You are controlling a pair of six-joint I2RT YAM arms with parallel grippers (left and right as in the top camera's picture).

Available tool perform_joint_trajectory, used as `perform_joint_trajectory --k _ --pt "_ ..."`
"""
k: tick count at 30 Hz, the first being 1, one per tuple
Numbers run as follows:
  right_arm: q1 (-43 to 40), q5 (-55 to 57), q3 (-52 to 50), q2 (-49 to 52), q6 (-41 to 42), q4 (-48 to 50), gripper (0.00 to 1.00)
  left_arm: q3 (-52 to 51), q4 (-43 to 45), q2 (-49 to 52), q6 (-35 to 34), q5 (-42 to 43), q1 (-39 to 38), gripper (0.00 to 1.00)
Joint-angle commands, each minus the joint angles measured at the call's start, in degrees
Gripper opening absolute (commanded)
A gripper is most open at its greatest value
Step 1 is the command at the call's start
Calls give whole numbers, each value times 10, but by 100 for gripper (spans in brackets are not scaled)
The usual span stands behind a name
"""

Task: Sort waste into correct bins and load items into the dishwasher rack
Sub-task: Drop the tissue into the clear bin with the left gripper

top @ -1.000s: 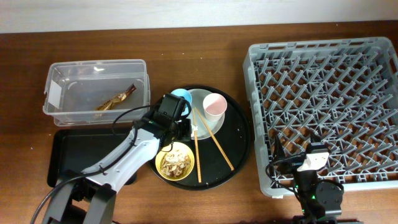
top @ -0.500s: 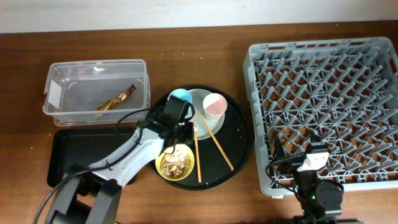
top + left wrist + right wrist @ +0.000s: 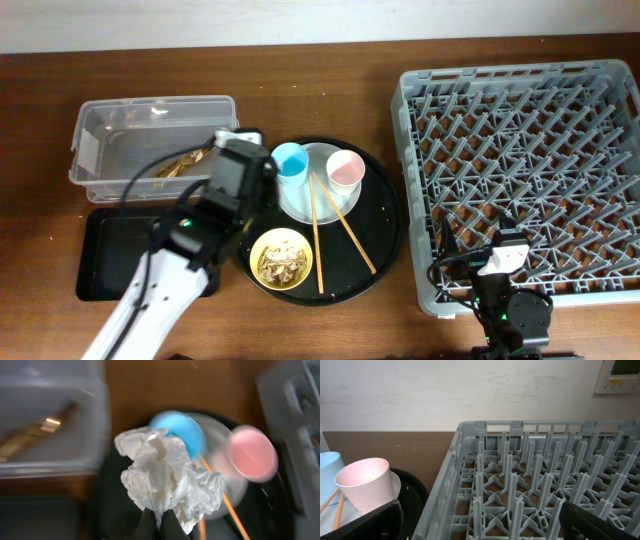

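Left end effector (image 3: 155,526) clenched on crumpled white tissue (image 3: 165,477) | clear tub (image 3: 150,102) just beside it, opposite the rack (image 3: 500,72) | right end effector (image 3: 480,522) released, well apart.

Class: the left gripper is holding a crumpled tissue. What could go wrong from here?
1. The left gripper pinches only one edge of the tissue, so it might slip out before reaching a bin.
2. The clear tub and shallow black tray lie side by side; an early release could land the tissue in the wrong one.
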Motion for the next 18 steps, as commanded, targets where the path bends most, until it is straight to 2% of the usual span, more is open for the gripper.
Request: perform_joint_trajectory --k 1,4,10,13,14,15,16,17,18 --pt "3 5 -3 -3 7 -3 98 7 12 -21 1 -94 78 0" --pt "3 5 -3 -3 7 -3 98 7 46 15 1 -92 176 0" --pt "3 5 -3 -3 7 -3 98 7 122 146 1 -92 242 1" --pt "3 5 -3 -3 7 -3 98 7 138 173 1 -93 242 21" --pt "3 5 -3 -3 7 -3 98 7 144 172 7 -92 242 24" --pt "3 5 -3 -3 7 -3 98 7 160 172 27 -92 242 32" --pt "3 5 -3 -3 7 -3 98 7 166 172 33 -92 242 56" --pt "3 5 -3 -3 7 -3 98 7 168 169 40 -89 242 65" --pt "3 5 -3 -3 7 -3 98 7 168 159 44 -72 242 70"
